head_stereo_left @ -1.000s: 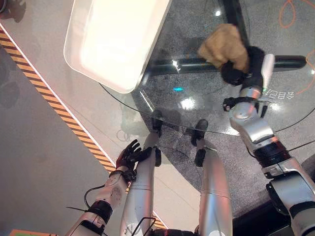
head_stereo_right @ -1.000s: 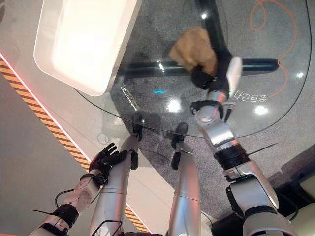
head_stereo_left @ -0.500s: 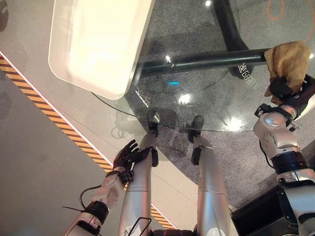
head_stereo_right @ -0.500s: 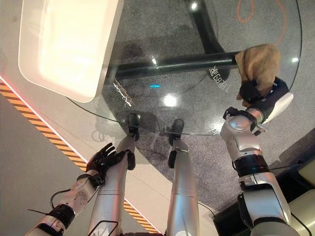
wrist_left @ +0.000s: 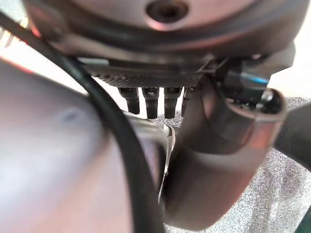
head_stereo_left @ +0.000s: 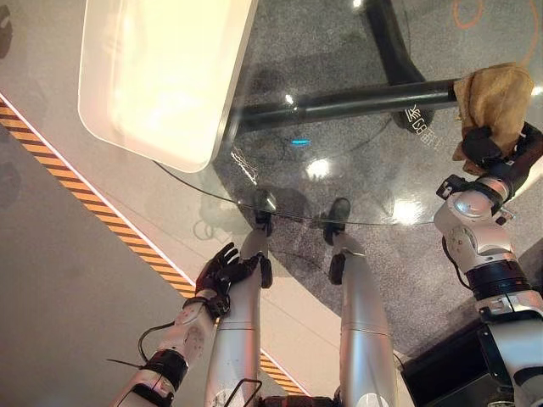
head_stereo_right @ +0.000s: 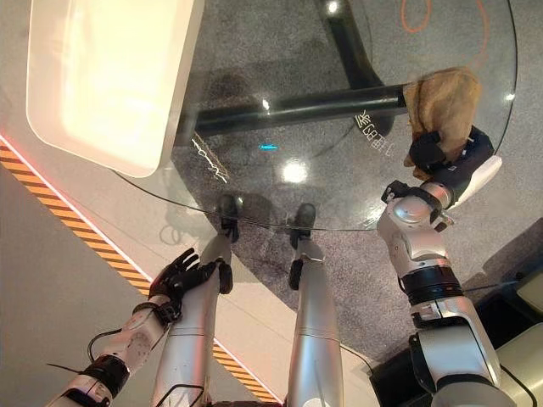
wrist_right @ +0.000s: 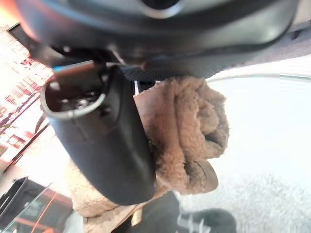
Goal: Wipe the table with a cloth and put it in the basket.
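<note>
Fingers [wrist_right: 112, 145] of our right hand [head_stereo_left: 488, 153] curl round the tan cloth [head_stereo_left: 495, 100], bunched at the glass tabletop's [head_stereo_left: 356, 127] right edge. We judge it soft, light, best gripped mid-wad. Left hand [head_stereo_left: 222, 270] hangs open.

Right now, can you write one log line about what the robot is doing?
right hand: shut on cloth | cloth: at glass table right edge | left hand: open, down by leg | basket: at table's left side
</note>
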Robot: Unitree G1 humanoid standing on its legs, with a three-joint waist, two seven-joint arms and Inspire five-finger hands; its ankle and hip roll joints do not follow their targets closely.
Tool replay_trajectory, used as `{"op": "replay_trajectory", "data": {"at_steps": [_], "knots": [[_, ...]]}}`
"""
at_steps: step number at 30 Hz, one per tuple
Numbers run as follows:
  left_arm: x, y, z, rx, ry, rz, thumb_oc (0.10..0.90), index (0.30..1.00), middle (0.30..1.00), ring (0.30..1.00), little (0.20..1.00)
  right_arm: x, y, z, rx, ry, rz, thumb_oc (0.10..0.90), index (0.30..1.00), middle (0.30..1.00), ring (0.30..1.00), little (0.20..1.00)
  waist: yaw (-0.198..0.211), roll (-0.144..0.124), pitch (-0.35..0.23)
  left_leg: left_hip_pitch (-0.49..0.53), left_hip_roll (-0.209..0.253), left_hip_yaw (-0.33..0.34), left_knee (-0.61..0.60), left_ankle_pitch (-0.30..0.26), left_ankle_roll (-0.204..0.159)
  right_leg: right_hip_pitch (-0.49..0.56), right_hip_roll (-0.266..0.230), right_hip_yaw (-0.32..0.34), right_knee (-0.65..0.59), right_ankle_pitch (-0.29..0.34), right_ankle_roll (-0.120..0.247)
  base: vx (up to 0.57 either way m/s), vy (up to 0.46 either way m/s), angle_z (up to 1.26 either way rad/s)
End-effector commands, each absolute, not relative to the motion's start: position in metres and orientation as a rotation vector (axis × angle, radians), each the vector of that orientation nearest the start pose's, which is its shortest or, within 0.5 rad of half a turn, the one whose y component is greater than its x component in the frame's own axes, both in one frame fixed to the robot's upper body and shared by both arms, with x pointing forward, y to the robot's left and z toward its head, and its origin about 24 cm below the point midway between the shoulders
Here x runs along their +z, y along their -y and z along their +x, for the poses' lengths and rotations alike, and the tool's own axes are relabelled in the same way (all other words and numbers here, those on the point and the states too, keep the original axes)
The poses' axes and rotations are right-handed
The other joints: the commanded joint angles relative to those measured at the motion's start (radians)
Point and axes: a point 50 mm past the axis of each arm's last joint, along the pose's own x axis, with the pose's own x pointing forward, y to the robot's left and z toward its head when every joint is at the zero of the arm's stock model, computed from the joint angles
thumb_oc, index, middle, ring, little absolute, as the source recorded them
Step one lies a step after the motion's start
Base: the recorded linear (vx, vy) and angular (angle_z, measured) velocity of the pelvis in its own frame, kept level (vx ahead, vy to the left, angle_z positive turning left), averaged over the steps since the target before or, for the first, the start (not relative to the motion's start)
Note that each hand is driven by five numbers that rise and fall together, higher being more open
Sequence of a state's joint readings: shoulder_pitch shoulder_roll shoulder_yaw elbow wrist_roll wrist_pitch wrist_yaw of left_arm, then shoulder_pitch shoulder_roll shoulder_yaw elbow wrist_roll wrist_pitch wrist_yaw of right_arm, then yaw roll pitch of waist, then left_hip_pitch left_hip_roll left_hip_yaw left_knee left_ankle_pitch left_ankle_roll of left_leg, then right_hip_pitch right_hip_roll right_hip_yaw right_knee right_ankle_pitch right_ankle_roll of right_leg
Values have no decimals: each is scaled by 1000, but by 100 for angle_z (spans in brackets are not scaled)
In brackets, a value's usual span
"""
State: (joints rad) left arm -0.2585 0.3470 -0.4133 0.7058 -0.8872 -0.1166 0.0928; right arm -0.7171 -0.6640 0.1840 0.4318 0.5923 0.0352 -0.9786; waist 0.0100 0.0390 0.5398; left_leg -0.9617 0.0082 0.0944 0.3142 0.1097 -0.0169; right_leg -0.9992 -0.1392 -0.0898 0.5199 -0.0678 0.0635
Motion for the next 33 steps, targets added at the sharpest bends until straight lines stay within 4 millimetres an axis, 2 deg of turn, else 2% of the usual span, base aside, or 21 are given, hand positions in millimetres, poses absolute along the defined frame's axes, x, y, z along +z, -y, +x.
{"op": "replay_trajectory", "data": {"at_steps": [1,5,7,10,19,29,32,33], "knots": [[-83,-181,224,104,-600,-346,800,900,900,900,900,256,274,331,-874,551,-124,100,300,300,300,200,3,33,-20,20,-51,3,142,-208,0,23,55,-57,-132,85,20,0,0,0],[-80,-179,229,96,-590,-350,800,900,900,900,900,259,259,338,-787,541,-195,100,300,300,300,200,6,33,-20,8,-54,4,139,-196,1,12,53,-60,-134,91,17,-6,14,5],[-82,-177,228,94,-597,-349,800,900,900,900,900,254,246,342,-718,514,-266,100,300,300,300,200,10,34,-20,17,-53,4,143,-206,1,18,53,-62,-125,81,18,9,9,10],[-82,-177,228,92,-599,-347,800,900,900,900,900,251,237,346,-665,496,-297,100,300,300,300,200,13,35,-20,16,-53,6,142,-204,2,17,51,-66,-123,79,17,-3,3,3],[-84,-173,228,76,-594,-341,800,900,900,900,900,228,194,356,-399,399,-425,100,300,300,300,200,23,35,-20,10,-54,11,140,-199,1,11,46,-74,-119,76,17,0,0,0],[-85,-171,227,68,-594,-331,800,900,900,900,900,208,159,354,-193,360,-467,100,300,300,300,200,28,35,-20,5,-56,12,137,-194,0,7,39,-80,-118,76,19,1,2,2],[-85,-171,226,64,-592,-326,800,900,900,900,900,206,137,348,-42,386,-474,100,300,300,300,200,28,31,-20,7,-57,13,135,-191,-1,9,39,-82,-121,76,20,0,0,0],[-85,-171,226,64,-592,-326,800,900,900,900,900,206,135,347,-30,389,-474,100,300,300,300,200,28,31,-20,8,-57,13,134,-191,-1,9,39,-82,-122,76,20,0,0,0]]}}
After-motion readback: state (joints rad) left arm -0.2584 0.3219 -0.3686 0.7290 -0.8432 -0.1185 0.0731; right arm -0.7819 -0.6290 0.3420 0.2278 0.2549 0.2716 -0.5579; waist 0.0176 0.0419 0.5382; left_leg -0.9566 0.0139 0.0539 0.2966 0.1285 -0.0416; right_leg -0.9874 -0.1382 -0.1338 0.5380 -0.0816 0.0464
